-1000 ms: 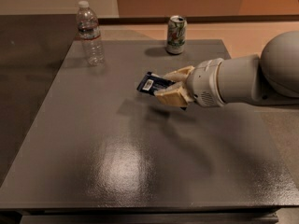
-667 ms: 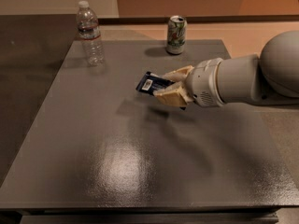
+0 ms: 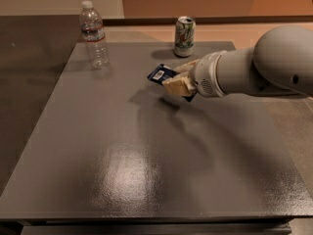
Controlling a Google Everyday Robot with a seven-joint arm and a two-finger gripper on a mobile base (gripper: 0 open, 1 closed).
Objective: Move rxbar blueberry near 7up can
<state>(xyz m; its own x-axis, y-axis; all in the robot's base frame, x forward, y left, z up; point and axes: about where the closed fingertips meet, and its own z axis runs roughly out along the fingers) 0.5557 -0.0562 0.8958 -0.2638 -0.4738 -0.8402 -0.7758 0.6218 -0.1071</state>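
The rxbar blueberry (image 3: 160, 74), a flat dark navy wrapper with a white barcode patch at its left end, is held above the grey table (image 3: 98, 146). My gripper (image 3: 177, 78) reaches in from the right and is shut on the bar, its tan fingers (image 3: 175, 86) clamping the bar's right part. The 7up can (image 3: 184, 36), white and green with a silver top, stands upright at the table's far edge, just behind and slightly right of the bar. The bar's shadow falls on the table below it.
A clear plastic water bottle (image 3: 94, 35) with a white cap stands upright at the far left of the table. My large grey arm (image 3: 259, 65) spans the right side. The table's right edge borders a tan floor (image 3: 293, 121).
The gripper with the bar has shifted a little toward the far edge, closer to the can. The can and bottle have not moved.
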